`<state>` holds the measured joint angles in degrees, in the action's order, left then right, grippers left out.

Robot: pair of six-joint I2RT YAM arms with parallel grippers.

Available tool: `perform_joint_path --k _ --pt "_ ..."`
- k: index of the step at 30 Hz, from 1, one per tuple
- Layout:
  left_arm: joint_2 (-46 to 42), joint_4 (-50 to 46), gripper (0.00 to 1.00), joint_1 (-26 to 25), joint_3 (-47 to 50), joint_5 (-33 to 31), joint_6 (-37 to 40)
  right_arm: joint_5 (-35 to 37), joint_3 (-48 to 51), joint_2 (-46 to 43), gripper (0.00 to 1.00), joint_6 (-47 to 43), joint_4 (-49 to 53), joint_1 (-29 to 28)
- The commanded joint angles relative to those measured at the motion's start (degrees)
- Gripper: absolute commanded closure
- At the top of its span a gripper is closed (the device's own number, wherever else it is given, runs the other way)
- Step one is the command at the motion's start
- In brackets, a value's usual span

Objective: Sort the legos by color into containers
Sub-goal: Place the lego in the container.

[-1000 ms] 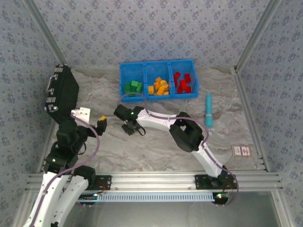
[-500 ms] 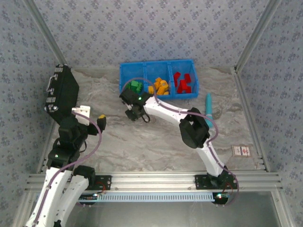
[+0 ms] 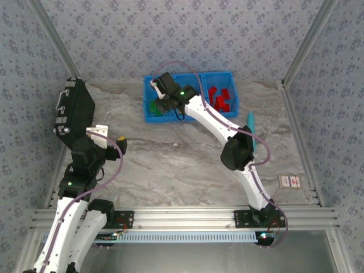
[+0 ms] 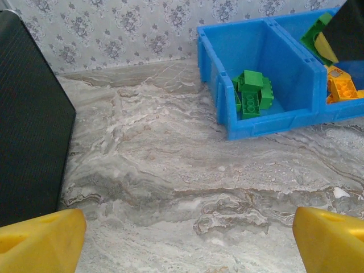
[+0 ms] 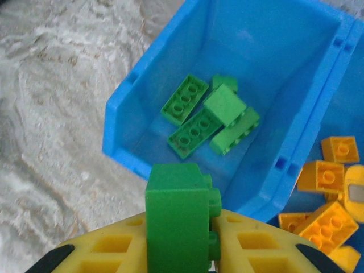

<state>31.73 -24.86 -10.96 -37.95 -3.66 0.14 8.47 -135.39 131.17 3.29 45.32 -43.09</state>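
Fingers (image 5: 273, 256) of the right gripper (image 3: 161, 99) are clamped on a single green brick (image 5: 179, 216), pinching it across its studs and underside, studs pointing to the right in the lower middle of the wrist view. It hangs above the near wall of the blue bin (image 5: 122, 108), upper centre in the overhead view, over the leftmost compartment. A handful of loose green bricks (image 5: 207, 116) already lie on that compartment's floor. Orange bricks (image 5: 327, 219) sit next door at the right edge of the frame, and red bricks (image 3: 219, 99) fill the far right compartment.

Now the handling. That brick looks like hard, smooth plastic: light, stiff, nothing to crush, so a firm squeeze should do it no harm. The glossy faces are likely the slippery part, and the flat sides are the sensible place to hold, though the pads have it across the studs and underside. Gripping across the studs may let it twist. A piece this light may bounce on the bin floor or off the bricks below, so a low release well inside the walls seems wise.

Over at the lower left, the left gripper (image 4: 185, 242) is spread wide with nothing between its yellow fingertips (image 4: 40, 239). It hovers above the bare marbled table (image 4: 170, 170), the black case (image 4: 28, 125) beside it at the left edge.
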Motion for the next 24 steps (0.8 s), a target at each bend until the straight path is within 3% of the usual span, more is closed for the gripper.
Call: perform_joint_path --k 1,8,14,18,24 --pt "0.9 2.2 0.06 0.3 0.1 1.3 -0.4 1.6 -4.0 4.1 0.71 -1.6 -5.1 1.0" --pt "2.4 2.7 0.07 0.3 0.4 1.1 -0.1 0.1 -13.2 12.3 0.69 -2.5 -10.6 3.4" --pt "3.4 3.2 0.07 0.4 0.6 1.3 0.2 -2.9 -15.8 16.9 0.67 0.1 -16.0 6.0" --pt "4.7 3.3 0.07 0.7 0.3 1.8 0.2 -9.0 -16.0 19.1 0.66 3.6 -18.4 7.7" --pt "5.8 3.2 0.07 1.0 0.3 2.2 0.2 -9.3 -15.9 19.9 0.65 3.0 -18.4 8.1"
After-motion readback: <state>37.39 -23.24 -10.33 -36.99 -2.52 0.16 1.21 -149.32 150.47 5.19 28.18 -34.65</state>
